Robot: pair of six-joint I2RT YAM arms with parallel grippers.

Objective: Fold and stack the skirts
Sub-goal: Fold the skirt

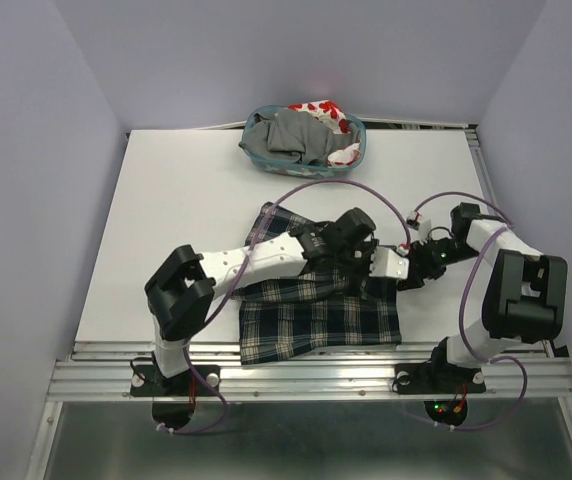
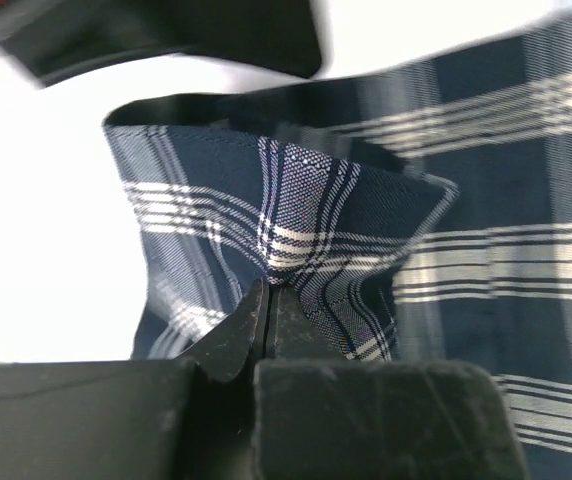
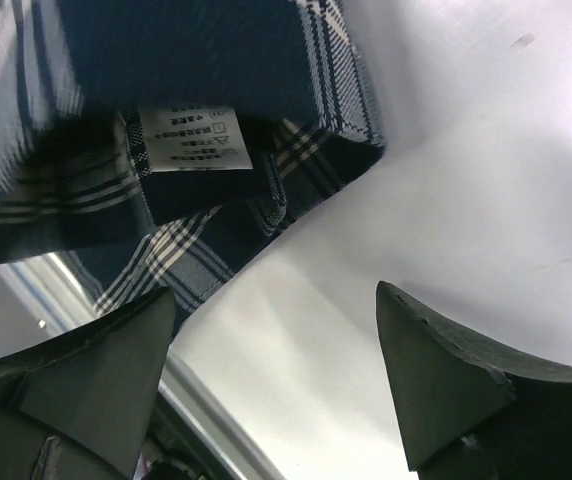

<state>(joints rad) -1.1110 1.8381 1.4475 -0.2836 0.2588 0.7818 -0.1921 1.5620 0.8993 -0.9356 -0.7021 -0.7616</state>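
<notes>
The navy and white plaid skirt point(image 1: 316, 320) lies on the table in front of the arms, its far edge bunched up. My left gripper point(image 2: 269, 292) is shut on a raised fold of this skirt point(image 2: 316, 210), and in the top view it point(image 1: 364, 262) sits over the skirt's right far part. My right gripper point(image 3: 274, 292) is open and empty just above the table beside the skirt's corner point(image 3: 166, 80), where a white care label point(image 3: 191, 140) shows. The grey skirt point(image 1: 291, 135) and the white skirt with red print point(image 1: 318, 108) lie in the basket.
The teal basket point(image 1: 256, 155) stands at the table's far edge, centre. My right gripper point(image 1: 406, 275) is close to the left one, right of the plaid skirt. A metal rail point(image 1: 306, 375) runs along the near edge. Walls close in both sides.
</notes>
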